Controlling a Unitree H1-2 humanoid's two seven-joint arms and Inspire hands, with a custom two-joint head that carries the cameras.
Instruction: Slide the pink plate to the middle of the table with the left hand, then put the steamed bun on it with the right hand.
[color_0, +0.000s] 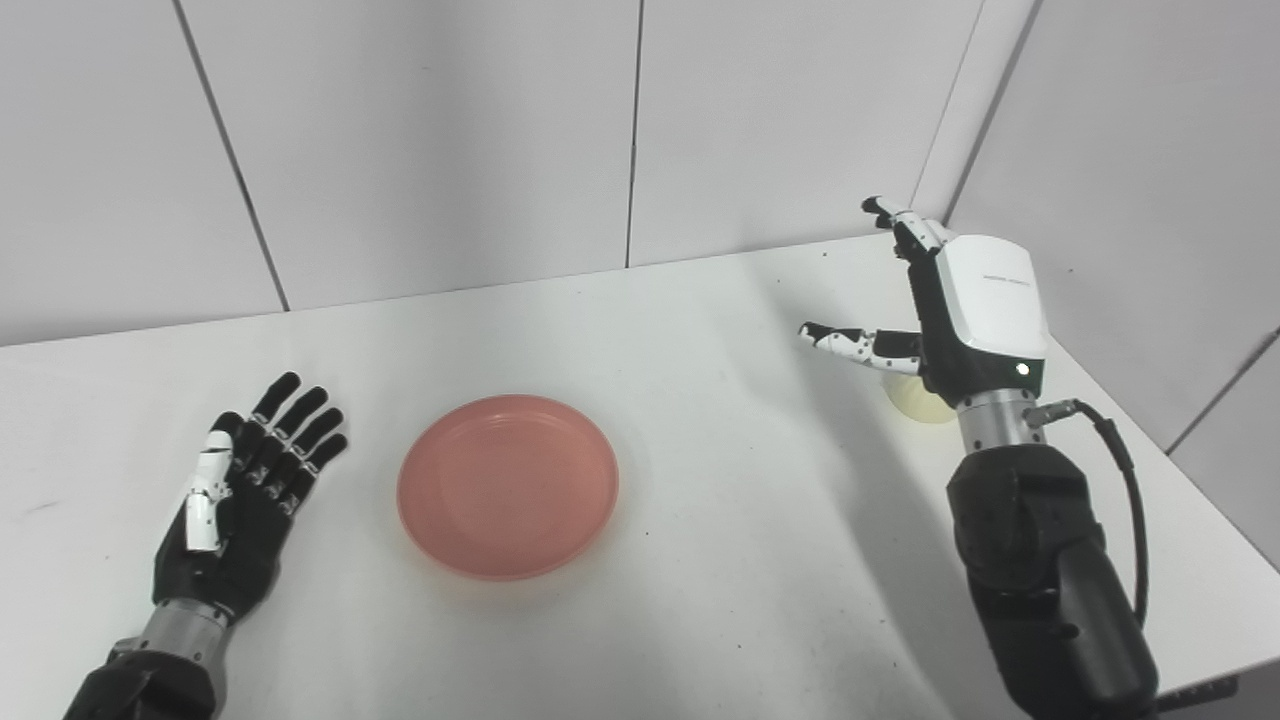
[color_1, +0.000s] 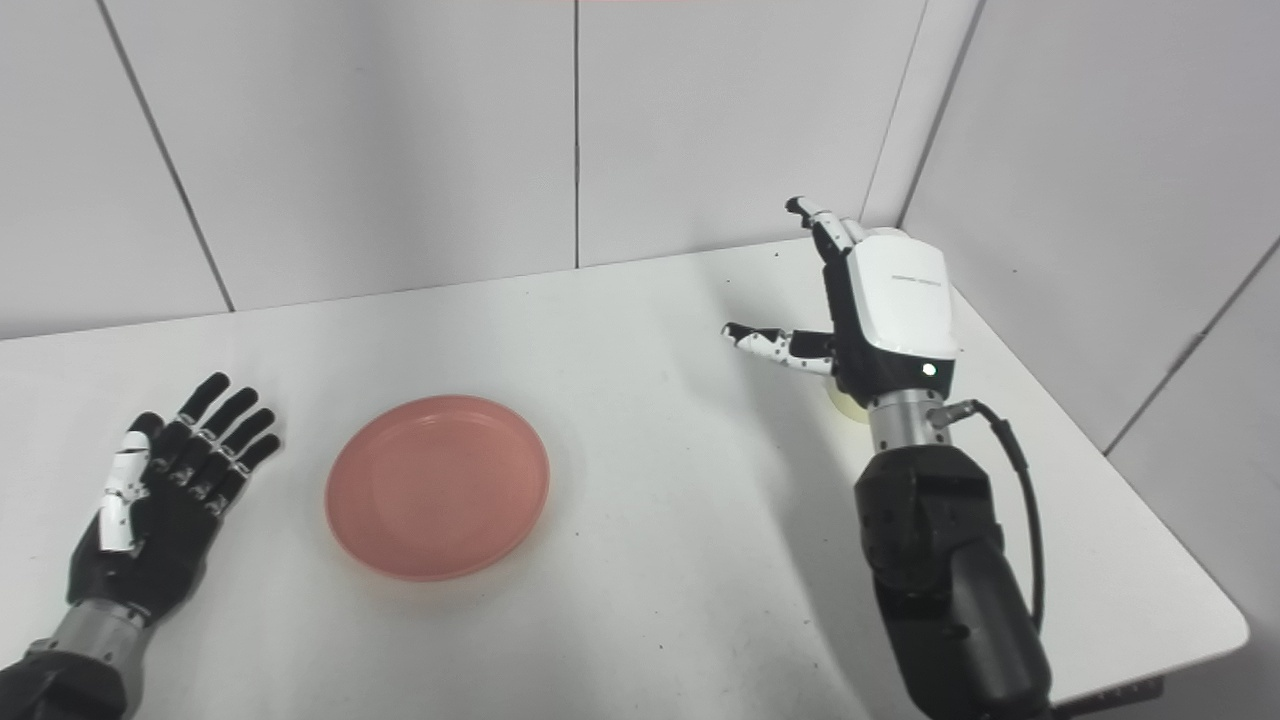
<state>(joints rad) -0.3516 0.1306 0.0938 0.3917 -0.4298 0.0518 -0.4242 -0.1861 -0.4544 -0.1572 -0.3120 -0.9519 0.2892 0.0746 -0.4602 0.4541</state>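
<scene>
The pink plate (color_0: 508, 485) lies empty on the white table (color_0: 700, 330), a little left of its middle. My left hand (color_0: 240, 495) rests flat on the table to the plate's left, palm up, fingers spread, open and apart from the rim. My right hand (color_0: 960, 310) is raised at the right side, fingers pointing up and thumb sticking out left, open. The pale steamed bun (color_0: 922, 400) sits on the table just behind and below that hand; the wrist hides most of it. In the right eye view only a sliver of the bun (color_1: 846, 404) shows.
Grey wall panels (color_0: 450, 140) close the table's far side, and another wall (color_0: 1130, 150) runs along its right. The table's right edge (color_0: 1215, 510) passes close beside my right forearm (color_0: 1040, 570), with its black cable.
</scene>
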